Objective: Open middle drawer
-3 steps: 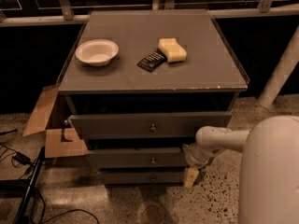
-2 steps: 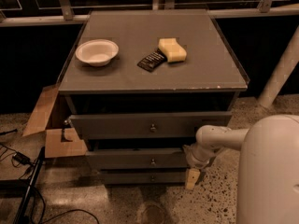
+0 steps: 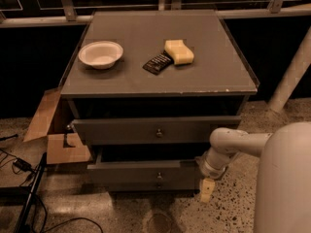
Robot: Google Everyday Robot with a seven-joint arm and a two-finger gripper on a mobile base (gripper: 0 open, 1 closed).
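middle drawer: your target is the long flat grey drawer front [image 3: 131,173] with a small round metal knob [image 3: 159,175]. It's at 6 o'clock in the view, second down on the grey cabinet [image 3: 228,98], with a dark gap above it.
gripper: the pale, cream-tipped gripper [image 3: 206,191] hangs at 3 o'clock from that knob, low by the cabinet's right corner. Open or closed? Honestly can't tell. I don't see anything held.
wrong knob: the upper grey drawer [image 3: 121,130] juts out at 12 o'clock with a look-alike knob, so you could easily grab that instead.
bump: coming up from down there, you might clip that jutting front.
slip: the knob's tiny and round, so an off-centre pinch would probably slide off.
table: a hard yank could rattle the white round bowl [image 3: 100,54] and yellow sponge [image 3: 179,51].
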